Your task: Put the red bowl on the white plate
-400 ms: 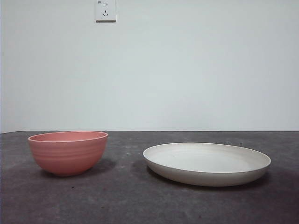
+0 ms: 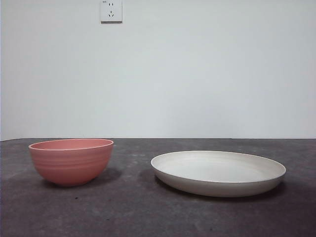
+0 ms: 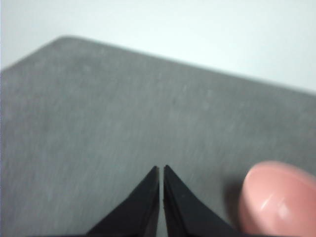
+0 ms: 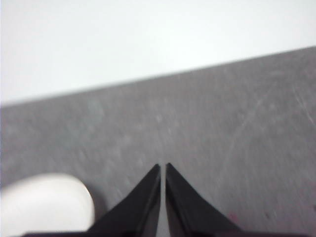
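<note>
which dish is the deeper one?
The red bowl, standing apart from the white plate on the table. It has tall curved walls and is narrower; the plate is wide, shallow and low-rimmed.

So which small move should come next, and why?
Probably the left pincer should open and move toward the red bowl. It is shut, holds nothing, and sees that bowl nearby; the bowl stands on the table beside the white plate, not on it.

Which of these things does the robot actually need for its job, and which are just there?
Needed for the job:
- red bowl, standing on the table, apart from the plate
- white plate, bare
- left gripper, shut, near the bowl
- right gripper, shut, near the plate

Just there:
- wall socket
- grey table
</note>
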